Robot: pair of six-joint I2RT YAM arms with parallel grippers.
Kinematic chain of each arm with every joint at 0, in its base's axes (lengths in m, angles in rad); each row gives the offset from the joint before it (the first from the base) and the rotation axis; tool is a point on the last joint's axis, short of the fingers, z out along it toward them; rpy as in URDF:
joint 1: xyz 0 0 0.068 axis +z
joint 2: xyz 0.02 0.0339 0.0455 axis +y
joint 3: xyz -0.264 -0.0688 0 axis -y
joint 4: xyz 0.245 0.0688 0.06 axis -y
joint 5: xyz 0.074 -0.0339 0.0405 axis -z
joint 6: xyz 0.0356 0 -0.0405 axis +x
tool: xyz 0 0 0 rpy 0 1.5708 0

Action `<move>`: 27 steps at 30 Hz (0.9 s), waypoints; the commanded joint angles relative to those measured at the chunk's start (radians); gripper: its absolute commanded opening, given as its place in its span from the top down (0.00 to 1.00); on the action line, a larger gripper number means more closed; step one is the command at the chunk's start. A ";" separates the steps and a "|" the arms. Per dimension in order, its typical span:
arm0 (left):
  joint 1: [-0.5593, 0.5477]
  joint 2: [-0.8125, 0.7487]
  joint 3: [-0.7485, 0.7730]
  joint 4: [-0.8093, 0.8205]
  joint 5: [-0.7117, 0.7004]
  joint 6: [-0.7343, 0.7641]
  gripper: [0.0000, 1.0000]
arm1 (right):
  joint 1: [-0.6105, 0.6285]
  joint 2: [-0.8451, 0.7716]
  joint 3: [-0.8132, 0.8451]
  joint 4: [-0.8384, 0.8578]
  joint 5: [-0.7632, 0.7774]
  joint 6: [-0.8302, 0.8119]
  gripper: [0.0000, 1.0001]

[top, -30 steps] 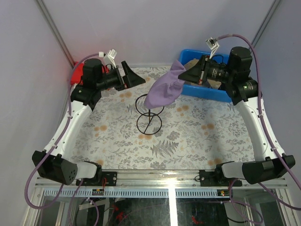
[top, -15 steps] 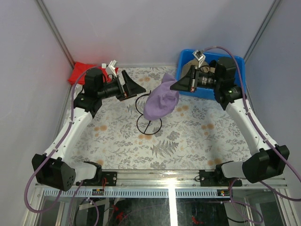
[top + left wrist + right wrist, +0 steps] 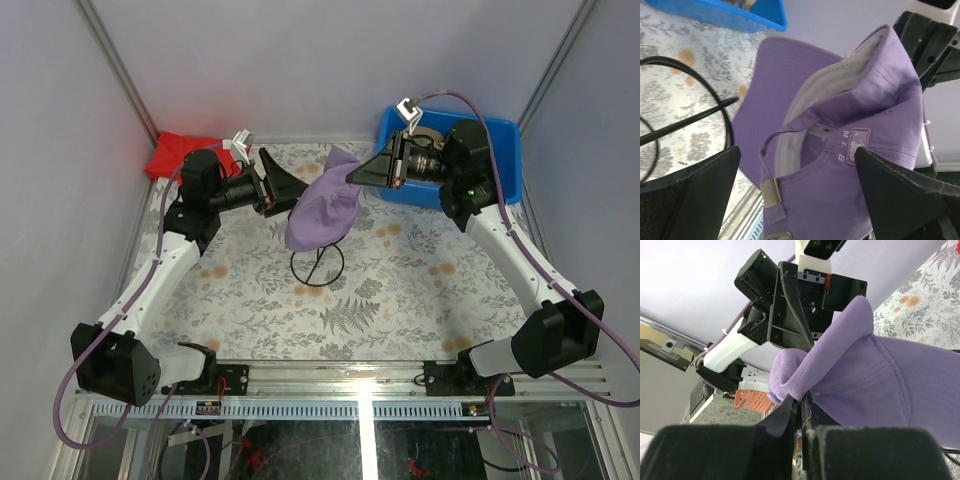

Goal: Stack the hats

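Observation:
My right gripper (image 3: 352, 176) is shut on the crown of the lavender-purple cap (image 3: 320, 210) and holds it in the air above the black wire-frame stand (image 3: 316, 266). The pinch shows in the right wrist view, where the cap (image 3: 865, 375) bunches at my right gripper (image 3: 802, 407). My left gripper (image 3: 300, 188) is open and right beside the cap's left side. In the left wrist view the cap (image 3: 840, 145) hangs between my open fingers (image 3: 695, 200), its back strap and small logo facing me. A tan cap (image 3: 425, 135) lies partly hidden in the blue bin. The black cap is out of view.
A blue bin (image 3: 505, 165) stands at the back right behind the right arm. A flat red folded cloth (image 3: 175, 155) lies at the back left corner. The floral table cover (image 3: 400, 290) spreads around the stand. Grey walls close in on three sides.
My right gripper has carried the purple cap leftward from near the bin to above the stand. My left gripper has moved a little toward the front.

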 commanded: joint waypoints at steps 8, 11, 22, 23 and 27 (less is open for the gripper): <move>-0.138 0.072 -0.053 0.669 0.036 -0.496 0.02 | 0.000 -0.049 -0.033 0.129 -0.041 0.067 0.96; -0.145 0.073 -0.048 0.674 0.020 -0.491 0.23 | -0.003 -0.077 -0.023 -0.010 -0.031 -0.039 0.96; -0.098 -0.002 0.100 0.083 -0.116 -0.062 0.92 | -0.097 -0.118 0.096 -0.607 0.059 -0.466 0.96; -0.094 -0.003 0.106 0.061 -0.118 -0.046 0.92 | -0.100 -0.112 0.115 -0.644 0.069 -0.495 0.96; -0.088 -0.005 0.100 0.035 -0.125 -0.022 0.93 | -0.104 -0.108 0.136 -0.659 0.058 -0.504 0.96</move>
